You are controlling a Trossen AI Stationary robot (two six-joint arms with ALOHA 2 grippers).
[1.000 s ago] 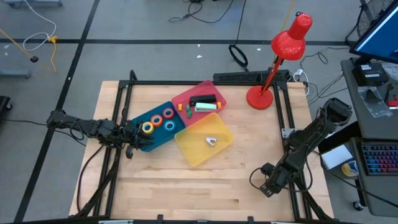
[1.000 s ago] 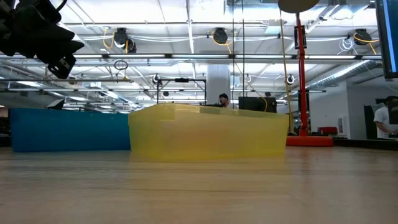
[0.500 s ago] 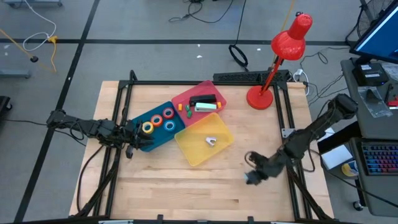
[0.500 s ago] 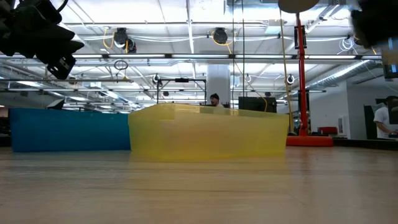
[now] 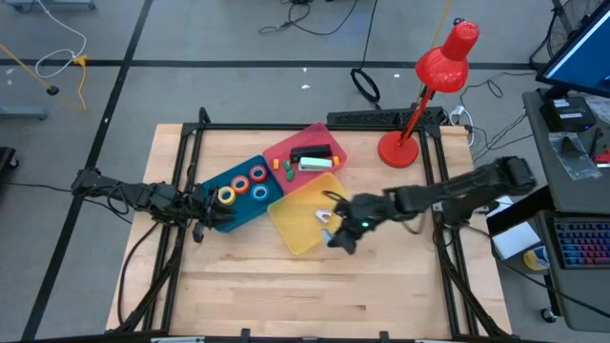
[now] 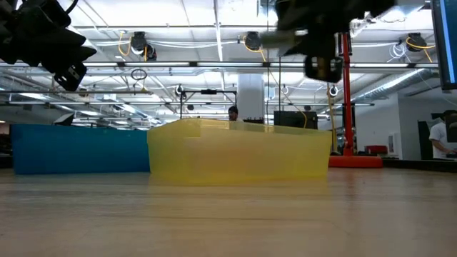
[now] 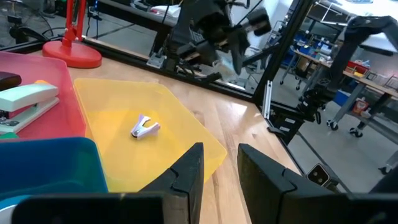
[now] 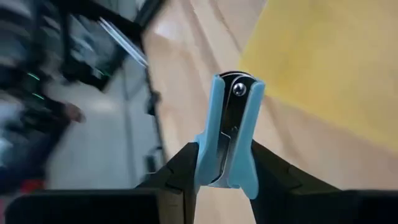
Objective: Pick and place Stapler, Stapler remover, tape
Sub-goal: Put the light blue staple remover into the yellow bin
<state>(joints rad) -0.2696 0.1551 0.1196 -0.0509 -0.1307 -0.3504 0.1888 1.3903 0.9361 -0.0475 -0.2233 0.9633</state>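
Note:
My right gripper [image 5: 336,235] hangs above the yellow bin's [image 5: 297,236] right near edge, shut on a light blue staple remover [image 8: 229,134]. A silver staple remover [image 5: 325,216] lies on the yellow bin's floor. Staplers [image 5: 313,157] lie in the pink bin [image 5: 286,151]. The yellow [image 5: 226,195], orange [image 5: 241,183], red [image 5: 257,174] and blue [image 5: 260,191] tape rolls lie flat in the blue bin [image 5: 243,208]. My left gripper [image 7: 221,174] waits mostly shut over the blue bin's left end. My right gripper pinches the light blue staple remover between its two fingers [image 8: 183,171], which close on the flared blue sides [image 8: 204,163] at its wide end. The riveted narrow end [image 8: 239,88] sticks out past the fingertips. The arm reaches in from the table's right, and the remover is lifted clear.
The three bins touch one another around the table's middle. A red desk lamp [image 5: 398,149] stands at the far right corner, its head leaning over the far edge. Black frame rails run along the table's left, right and far sides. Bare wood lies toward the near edge.
My right arm has swung fast from the table's near right corner toward the left and far side, stretching out until its gripper reached the yellow bin's right near edge. The left arm and the bins have kept still.

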